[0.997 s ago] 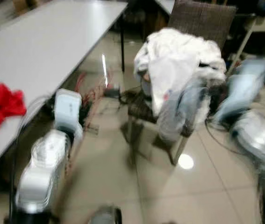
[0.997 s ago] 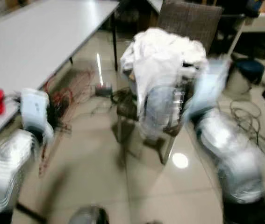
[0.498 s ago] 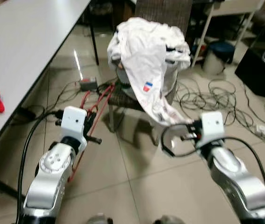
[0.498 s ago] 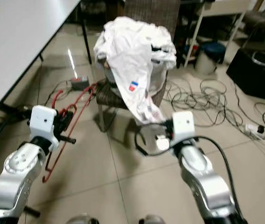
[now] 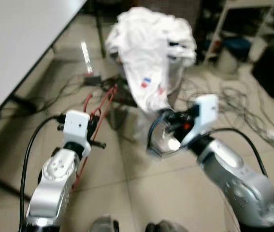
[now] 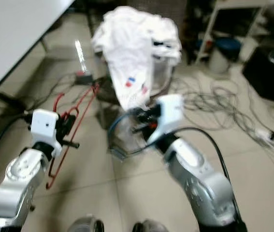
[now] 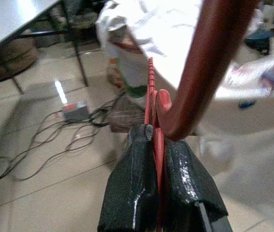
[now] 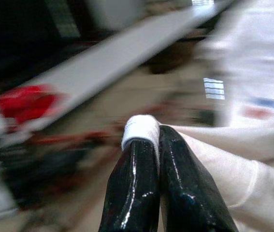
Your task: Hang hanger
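Our left gripper [image 7: 158,145] is clamped tight on the red hanger [image 5: 97,126] — fingers pressed to either side of its wire — just short of the chair [image 5: 127,94], on the table [image 5: 16,34] side. Our right gripper [image 8: 149,140] is pinched on an edge of the white shirt [image 5: 149,53] draped over that chair, cloth trailing from its tips. Cables [image 5: 233,106] sprawl across the floor beyond the chair.

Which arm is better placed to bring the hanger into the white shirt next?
Probably the left: its end effector is shut on the red hanger, while the right end effector pinches the white shirt.
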